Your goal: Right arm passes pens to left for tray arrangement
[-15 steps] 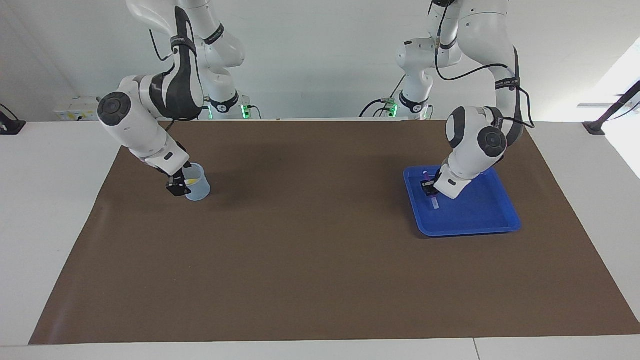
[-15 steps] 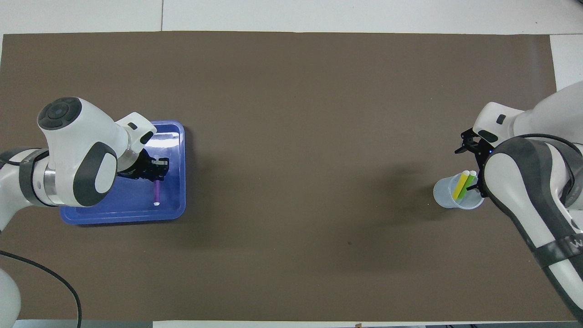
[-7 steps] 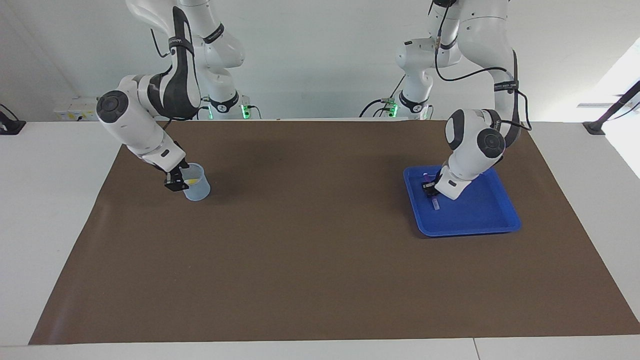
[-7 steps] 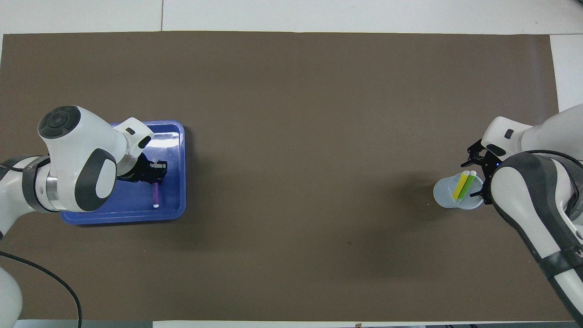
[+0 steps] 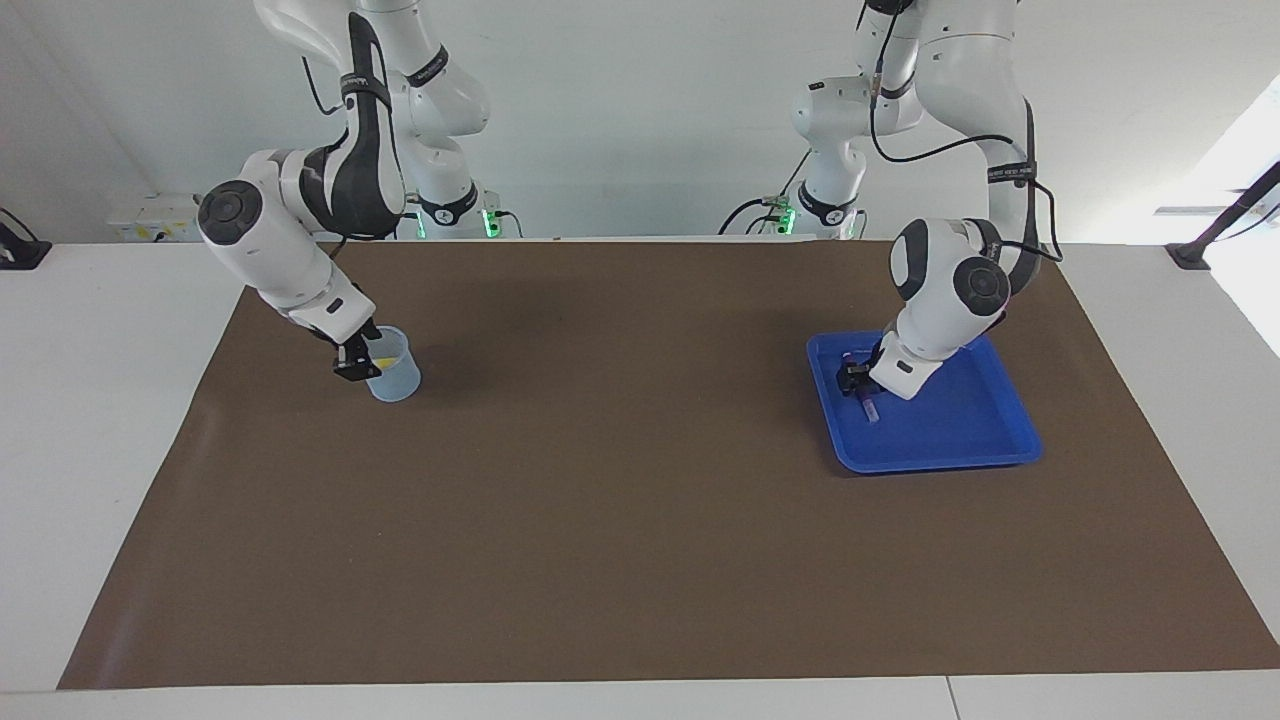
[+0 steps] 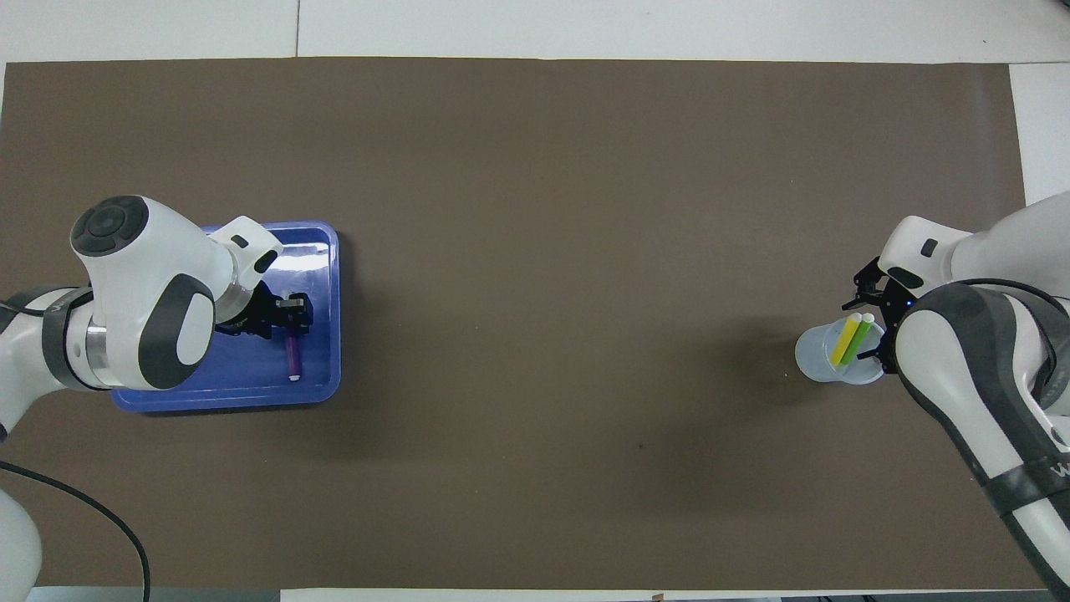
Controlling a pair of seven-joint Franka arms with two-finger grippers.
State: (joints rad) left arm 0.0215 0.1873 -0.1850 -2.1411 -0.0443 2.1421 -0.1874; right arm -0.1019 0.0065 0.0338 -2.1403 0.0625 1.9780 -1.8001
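One purple pen (image 6: 292, 358) lay in the tray (image 6: 328, 251) under the left gripper (image 6: 290, 320), whose spread fingers might drag it on lifting; the right gripper (image 5: 357, 366), at the cup (image 5: 395, 378), held its fingers open.

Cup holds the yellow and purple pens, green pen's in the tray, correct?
No, swap the two colours. The overhead view shows the cup holding the yellow pen and green pen; the purple pen lies in the tray.

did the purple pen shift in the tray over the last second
Yes, slightly. In the overhead view the purple pen now lies a bit closer to the blue tray's right rim, under the left gripper.
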